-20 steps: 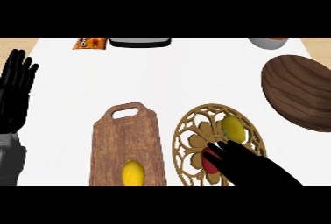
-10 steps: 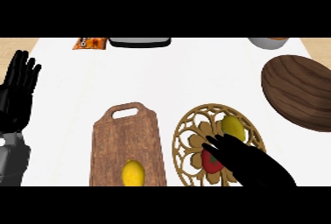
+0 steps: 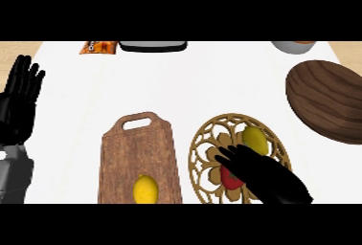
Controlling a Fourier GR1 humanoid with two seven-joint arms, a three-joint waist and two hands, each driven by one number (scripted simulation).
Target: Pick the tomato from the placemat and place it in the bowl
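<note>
Head view, steep down onto white bench [image 3: 198,81].

R hand [image 3: 265,174] in from lower right, over the openwork round mat [image 3: 205,143], fingers stretched toward upper left, straight-ish, not curled round anything. Holding nothing.

Tomato [image 3: 230,178] on mat, lower centre part, red, a fair part visible; just below R hand's fingers, partly hidden by them. Contact w/ hand: can't tell. Not lifted as far as visible, sits on mat.

Yellow fruit [image 3: 254,139] also on mat, upper right of centre, beside R hand's upper edge; touching or not, can't tell.

Bowl [image 3: 329,105] dark wood, at right edge, partly cut off by frame, well apart from tomato, up and right of mat. Nothing seen inside.

Board [image 3: 138,153] wooden, w/ handle hole at far end, just left of mat, narrow gap between. Lemon [image 3: 145,189] on board's near end.

L hand [image 3: 17,103] at left edge, open, fingers up and straight, resting, clear of all items. Grey forearm [image 3: 14,177] below it.

Far edge of bench: orange packet [image 3: 97,47] at upper left, dark tray-like item [image 3: 152,46] beside it, grey pot [image 3: 293,46] at upper right, all cut off by frame top.
</note>
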